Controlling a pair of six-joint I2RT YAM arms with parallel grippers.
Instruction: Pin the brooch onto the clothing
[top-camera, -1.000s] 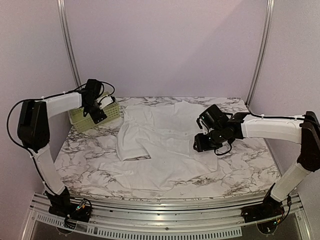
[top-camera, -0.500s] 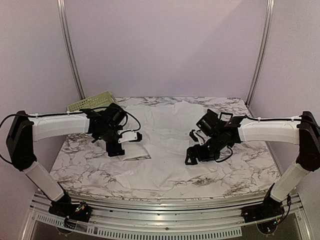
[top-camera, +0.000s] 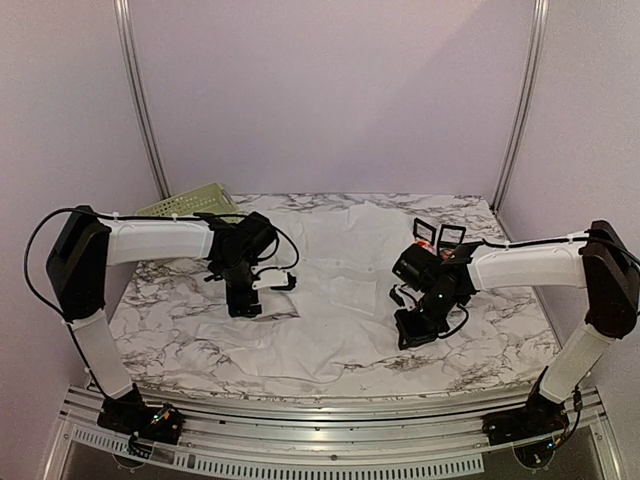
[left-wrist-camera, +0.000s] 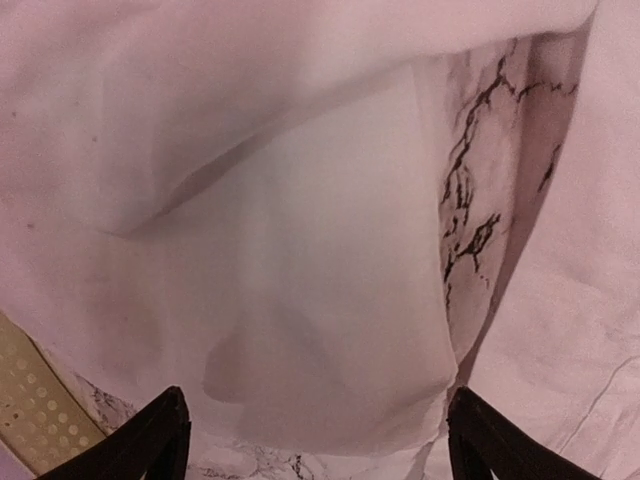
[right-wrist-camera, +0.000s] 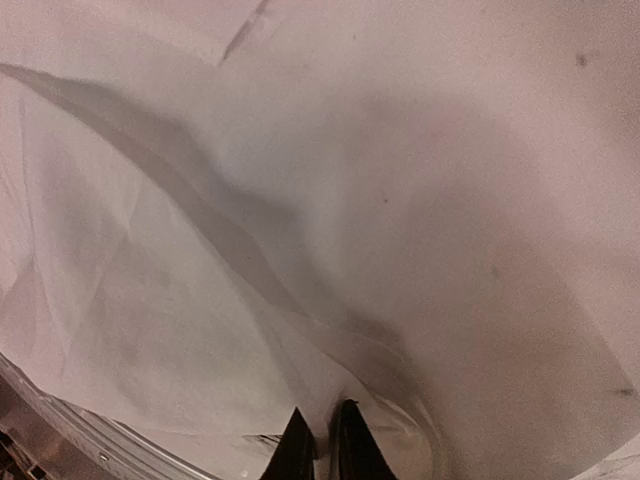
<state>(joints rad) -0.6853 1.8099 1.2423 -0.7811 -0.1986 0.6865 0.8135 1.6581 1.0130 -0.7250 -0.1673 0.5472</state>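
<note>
Top: your left tool had left the basket for the sleeve of the shirt, which lay spread on the surface. Your right tool had dropped lower onto it.
Left wrist: fingers wide apart.
Right wrist: fingers nearly together on the cloth.

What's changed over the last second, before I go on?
The left gripper swung from the green basket across to the left side of the shirt, jaws wide open over it. The right gripper dropped toward the near edge and closed, apparently on a fold of cloth. The shirt lies spread as before.
</note>
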